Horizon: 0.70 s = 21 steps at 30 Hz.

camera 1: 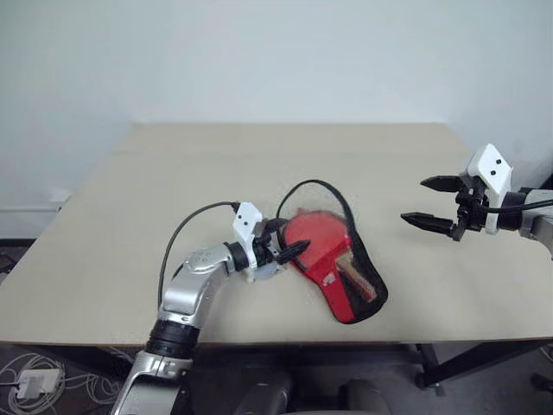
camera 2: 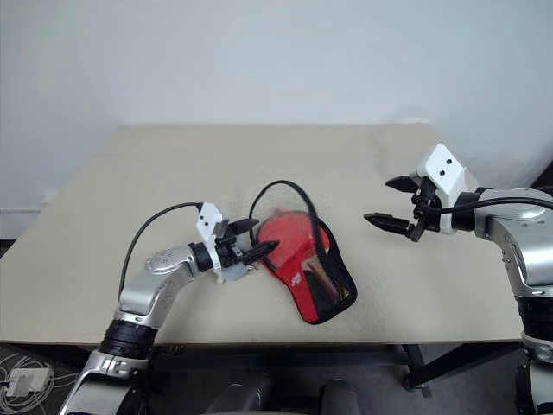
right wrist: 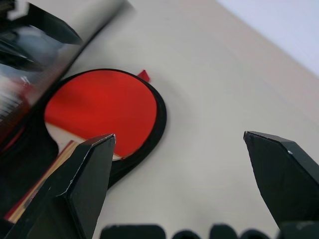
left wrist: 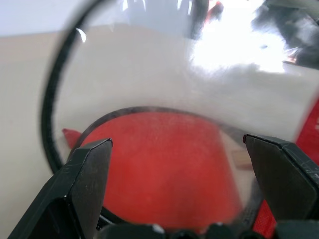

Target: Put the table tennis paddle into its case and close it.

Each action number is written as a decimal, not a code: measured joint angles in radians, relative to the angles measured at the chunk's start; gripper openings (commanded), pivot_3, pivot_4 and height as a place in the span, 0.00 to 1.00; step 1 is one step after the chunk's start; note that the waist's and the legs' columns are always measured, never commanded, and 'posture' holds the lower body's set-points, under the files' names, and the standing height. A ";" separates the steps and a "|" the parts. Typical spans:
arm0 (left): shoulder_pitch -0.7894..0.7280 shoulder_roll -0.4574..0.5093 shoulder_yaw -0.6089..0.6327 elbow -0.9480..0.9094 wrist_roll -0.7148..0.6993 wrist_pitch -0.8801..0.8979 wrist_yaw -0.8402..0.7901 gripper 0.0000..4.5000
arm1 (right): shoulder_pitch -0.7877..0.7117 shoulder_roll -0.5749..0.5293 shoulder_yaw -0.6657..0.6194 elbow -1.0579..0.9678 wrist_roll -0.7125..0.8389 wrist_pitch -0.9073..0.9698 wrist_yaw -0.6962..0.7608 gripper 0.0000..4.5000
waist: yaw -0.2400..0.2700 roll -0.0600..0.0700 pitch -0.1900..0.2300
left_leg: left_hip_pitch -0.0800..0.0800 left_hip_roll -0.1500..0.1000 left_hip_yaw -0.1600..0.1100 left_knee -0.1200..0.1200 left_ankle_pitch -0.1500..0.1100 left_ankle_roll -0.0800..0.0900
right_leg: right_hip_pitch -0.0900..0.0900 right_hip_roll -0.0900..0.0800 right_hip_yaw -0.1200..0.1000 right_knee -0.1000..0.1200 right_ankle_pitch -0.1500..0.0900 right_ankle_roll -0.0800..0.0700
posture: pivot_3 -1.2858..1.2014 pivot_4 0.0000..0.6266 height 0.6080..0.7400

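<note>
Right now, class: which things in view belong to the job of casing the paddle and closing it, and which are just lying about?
Belong to the job:
table tennis paddle
case
left gripper, open
right gripper, open

Just lying about:
table
cables on the floor

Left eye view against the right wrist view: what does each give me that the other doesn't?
Left eye view alone: the right pincer as a whole, open and raised off the table beside the case, and the case's open flap standing up as a black loop.

Right wrist view alone: a close look at the table tennis paddle, its red face ringed by the case's black edging, with bare wood toward the handle.

Both: the paddle lying in the open case, the beige table, and the left pincer open by the paddle's round end.
</note>
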 measured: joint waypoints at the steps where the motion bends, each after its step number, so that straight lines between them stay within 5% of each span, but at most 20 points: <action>1: 0.000 -0.009 0.000 0.003 0.005 -0.001 0.008 1.00 | 0.000 0.000 0.000 -0.004 0.001 -0.001 0.001 0.99 | 0.000 0.000 0.000 | 0.000 0.000 0.000 0.000 0.000 0.000 | 0.000 0.000 0.000 0.000 0.000 0.000 | 0.52 0.00 0.75; 5: 0.002 -0.049 0.010 -0.012 -0.021 0.035 0.023 1.00 | 0.001 0.000 0.000 -0.024 0.001 -0.001 0.001 0.99 | 0.001 0.000 0.000 | 0.000 0.000 0.000 0.002 0.000 0.000 | 0.000 0.000 0.000 0.000 0.000 0.001 | 0.52 0.00 0.75; 14: -0.035 0.021 0.279 -0.278 -0.459 0.468 0.102 1.00 | 0.022 0.002 -0.001 -0.037 0.009 0.000 0.000 0.99 | 0.000 0.001 0.000 | -0.008 0.000 -0.004 0.007 0.000 0.000 | -0.004 0.003 -0.004 0.001 0.001 0.002 | 0.52 0.00 0.75; 21: 0.054 0.065 0.361 -0.404 -0.789 0.750 0.209 1.00 | 0.037 0.012 0.000 -0.061 0.018 0.004 -0.003 0.99 | 0.003 0.001 0.000 | -0.008 -0.001 -0.004 0.011 -0.001 0.001 | -0.003 0.002 -0.005 0.001 0.001 0.002 | 0.52 0.00 0.75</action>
